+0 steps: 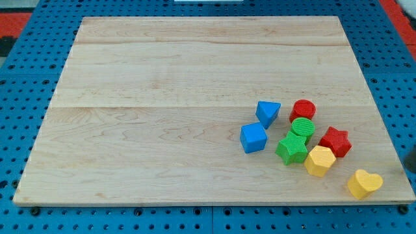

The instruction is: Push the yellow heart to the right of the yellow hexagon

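My tip [411, 170] was mostly cut off at the view's right edge, holding nothing, just right of the yellow heart [364, 184]; yellow hexagon [320, 160] sat left.

Single camera view, elevated, looking down at an angle onto the wooden board [162, 97]. The board narrows toward the view's top, so the camera stands at the board's near, bottom edge and faces across it. Framing is close: the board fills nearly the whole frame, with only a margin of blue perforated table [26, 71] on each side. The board's bottom corners fall near the frame edges. There is no second view, hence no shared coverage to record.
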